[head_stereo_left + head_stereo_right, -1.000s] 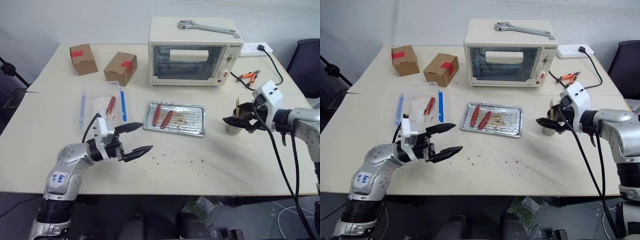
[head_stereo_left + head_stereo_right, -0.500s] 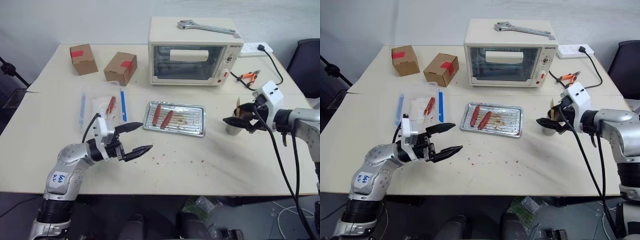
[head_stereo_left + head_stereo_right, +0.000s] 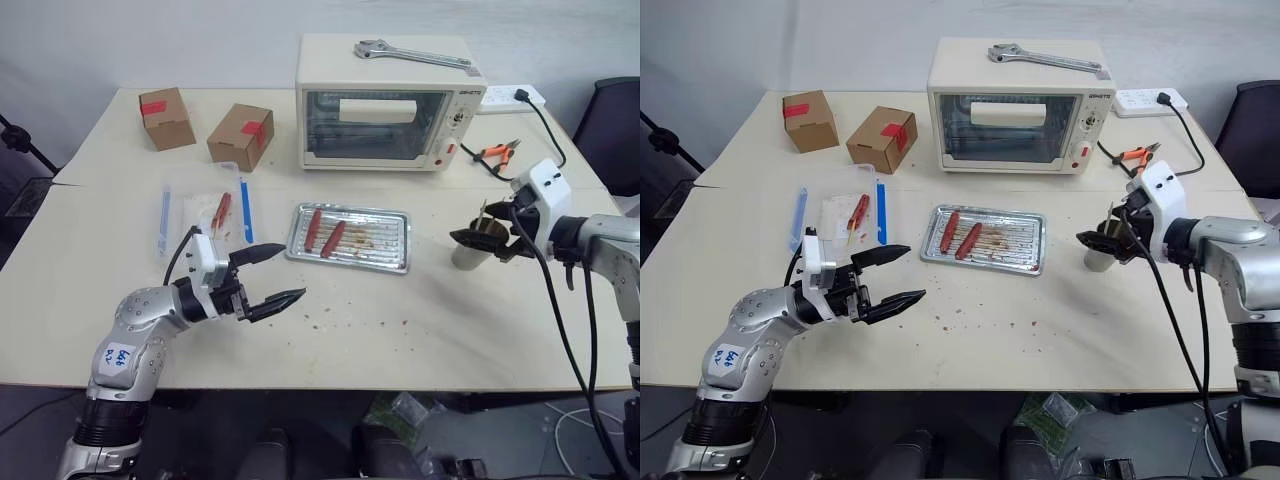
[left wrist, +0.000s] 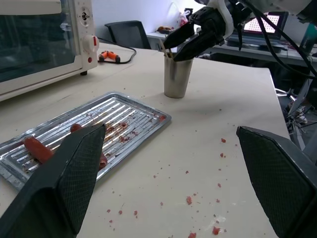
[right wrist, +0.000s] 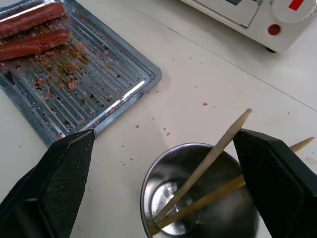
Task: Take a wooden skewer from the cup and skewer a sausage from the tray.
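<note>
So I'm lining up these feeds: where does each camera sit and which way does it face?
Head pair: forward and down over the table; both arms show.
Left wrist: along the open left gripper toward tray, cup and right gripper.
Right wrist: down between the open right gripper's fingers into the cup with skewers.
All share tray and cup.

Right claw (image 3: 484,238) hangs spread over the cup (image 3: 470,247) — left claw (image 3: 278,275) gapes above the counter (image 3: 420,320), near the tray (image 3: 350,238).
</note>
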Tool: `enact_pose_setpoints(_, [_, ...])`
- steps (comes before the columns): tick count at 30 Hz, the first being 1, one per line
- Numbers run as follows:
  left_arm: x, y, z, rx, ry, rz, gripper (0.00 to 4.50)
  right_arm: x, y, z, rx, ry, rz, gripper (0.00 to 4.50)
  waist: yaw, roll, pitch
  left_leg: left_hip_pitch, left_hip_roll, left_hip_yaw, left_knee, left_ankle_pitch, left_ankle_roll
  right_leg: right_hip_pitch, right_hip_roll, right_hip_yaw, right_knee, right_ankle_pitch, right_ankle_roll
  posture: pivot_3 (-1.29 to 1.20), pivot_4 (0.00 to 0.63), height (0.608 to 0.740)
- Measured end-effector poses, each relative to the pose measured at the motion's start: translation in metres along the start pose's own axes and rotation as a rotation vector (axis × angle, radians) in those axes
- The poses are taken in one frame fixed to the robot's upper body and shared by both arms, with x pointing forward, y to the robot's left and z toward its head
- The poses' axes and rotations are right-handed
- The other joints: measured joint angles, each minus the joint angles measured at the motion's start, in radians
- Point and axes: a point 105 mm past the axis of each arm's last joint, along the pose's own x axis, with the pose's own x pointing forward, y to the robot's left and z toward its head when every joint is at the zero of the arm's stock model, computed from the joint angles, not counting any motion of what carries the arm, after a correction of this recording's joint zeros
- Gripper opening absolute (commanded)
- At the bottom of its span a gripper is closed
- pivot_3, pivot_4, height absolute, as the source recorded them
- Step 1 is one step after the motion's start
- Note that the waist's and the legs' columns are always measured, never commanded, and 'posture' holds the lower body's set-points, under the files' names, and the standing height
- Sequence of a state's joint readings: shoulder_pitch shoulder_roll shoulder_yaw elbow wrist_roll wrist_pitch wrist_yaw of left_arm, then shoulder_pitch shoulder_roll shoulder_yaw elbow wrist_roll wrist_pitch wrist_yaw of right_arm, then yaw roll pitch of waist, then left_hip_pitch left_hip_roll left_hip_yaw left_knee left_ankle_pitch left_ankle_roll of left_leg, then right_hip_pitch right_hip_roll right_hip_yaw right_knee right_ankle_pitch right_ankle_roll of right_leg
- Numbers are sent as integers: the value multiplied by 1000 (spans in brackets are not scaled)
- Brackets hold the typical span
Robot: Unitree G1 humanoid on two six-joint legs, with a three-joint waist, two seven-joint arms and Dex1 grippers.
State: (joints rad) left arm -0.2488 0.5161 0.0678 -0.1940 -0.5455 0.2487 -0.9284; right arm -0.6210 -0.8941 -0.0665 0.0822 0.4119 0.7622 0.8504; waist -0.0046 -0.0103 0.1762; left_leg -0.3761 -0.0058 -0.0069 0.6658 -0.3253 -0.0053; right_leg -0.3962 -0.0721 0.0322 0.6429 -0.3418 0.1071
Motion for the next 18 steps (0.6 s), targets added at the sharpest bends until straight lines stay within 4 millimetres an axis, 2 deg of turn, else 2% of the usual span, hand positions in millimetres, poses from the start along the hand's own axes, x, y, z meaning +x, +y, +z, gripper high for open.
enact_pose_setpoints(2, [0, 0, 0, 0, 0, 0, 4478, 0, 0, 0, -1, 1, 1, 4500, 0, 0, 0, 0, 0, 0, 0, 0, 0, 0, 0, 0, 0, 0, 0, 0, 150, 740])
enact_pose_setpoints(3, [0, 0, 0, 1, 0, 1, 4500, 0, 0, 1, -2, 0, 1, 4228, 0, 0, 0, 0, 0, 0, 0, 0, 0, 0, 0, 0, 0, 0, 0, 0, 150, 740])
enact_pose_setpoints(5, [0, 0, 0, 1, 0, 1, 4500, 0, 0, 1, -4, -2, 1, 3987, 0, 0, 0, 0, 0, 0, 0, 0, 0, 0, 0, 0, 0, 0, 0, 0, 150, 740])
enact_pose_setpoints(10, [1, 0, 0, 5, -7, 6, 4500, 0, -3, 7, -14, -19, -1, 2297, 0, 0, 0, 0, 0, 0, 0, 0, 0, 0, 0, 0, 0, 0, 0, 0, 150, 740])
enact_pose_setpoints(16, [1, 0, 0, 6, -10, 8, 4500, 0, -5, 4, 1, -14, -5, 258, 0, 0, 0, 0, 0, 0, 0, 0, 0, 0, 0, 0, 0, 0, 0, 0, 150, 740])
enact_pose_setpoints(17, [2, 0, 0, 5, -11, 7, 4500, 0, -5, 4, 0, -14, -4, 35, 0, 0, 0, 0, 0, 0, 0, 0, 0, 0, 0, 0, 0, 0, 0, 0, 150, 740])
enact_pose_setpoints(18, [2, -1, 0, 4, -11, 5, 4500, 0, -5, 4, 0, -15, -3, 35, 0, 0, 0, 0, 0, 0, 0, 0, 0, 0, 0, 0, 0, 0, 0, 0, 150, 740])
